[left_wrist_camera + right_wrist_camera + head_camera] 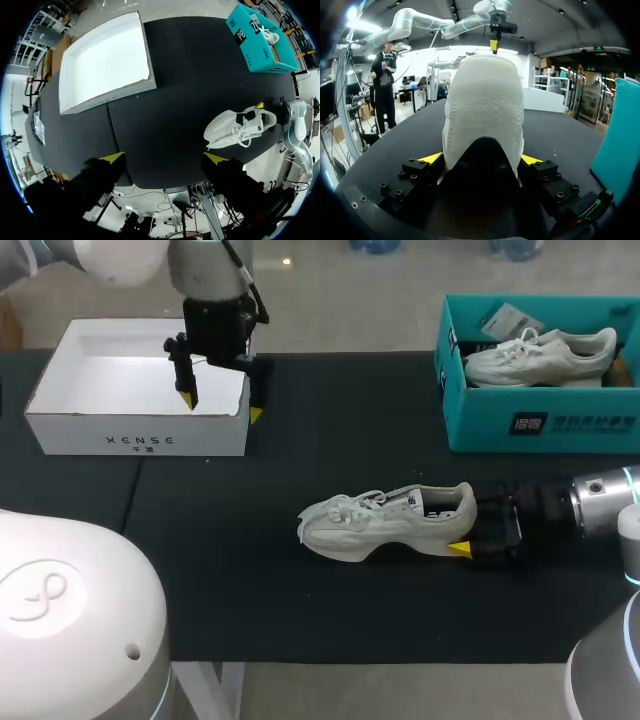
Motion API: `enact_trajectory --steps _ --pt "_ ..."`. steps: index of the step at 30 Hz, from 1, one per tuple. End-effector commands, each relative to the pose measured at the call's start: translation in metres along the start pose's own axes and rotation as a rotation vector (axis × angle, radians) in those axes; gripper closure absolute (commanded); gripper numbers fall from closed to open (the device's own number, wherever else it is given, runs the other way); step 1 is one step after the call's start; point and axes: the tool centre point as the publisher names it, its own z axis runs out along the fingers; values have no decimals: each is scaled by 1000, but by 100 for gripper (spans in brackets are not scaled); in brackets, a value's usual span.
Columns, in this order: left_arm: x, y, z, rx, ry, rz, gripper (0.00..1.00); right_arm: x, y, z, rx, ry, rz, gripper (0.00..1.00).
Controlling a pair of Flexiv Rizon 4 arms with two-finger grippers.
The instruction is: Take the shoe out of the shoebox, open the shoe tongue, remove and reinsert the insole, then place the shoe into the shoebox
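Observation:
A white sneaker [385, 520] stands upright on the black mat, toe to the left, laces loose. My right gripper [468, 528] comes in from the right and is shut on its heel. In the right wrist view the heel [482, 110] fills the gap, with a yellow tip pressed against each side of it. The white shoebox [140, 430] stands empty at the back left. My left gripper [222, 407] hangs open over that box's front right corner, holding nothing. From the left wrist, the sneaker [240, 127] lies off to one side, and the white box [107, 97] is ahead.
A teal shoebox [540, 425] stands at the back right with another white shoe [540, 355] and a paper tag in it. Bare black mat [250, 590] lies between the two boxes and in front of the sneaker.

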Motion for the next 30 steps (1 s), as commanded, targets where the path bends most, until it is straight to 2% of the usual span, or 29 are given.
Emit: enact_trajectory --steps 1,15,16,17,20,26,30 --pt "3 32 -2 100 -20 4 0 -1 -3 4 4 -1 0 100" --pt "3 32 -2 100 -20 4 0 -1 -3 4 4 -1 0 100" --pt "2 32 0 103 4 -17 0 -1 -3 4 4 -1 0 100" --pt "3 32 3 82 1 -50 0 -1 -3 4 4 -1 0 100" --pt "23 28 17 49 -1 -109 0 -1 -3 4 4 -1 0 100" --pt "87 28 35 -48 45 -145 0 -1 -3 4 4 -1 0 100" --pt "134 29 39 -66 45 -112 0 -1 -3 4 4 -1 0 100"
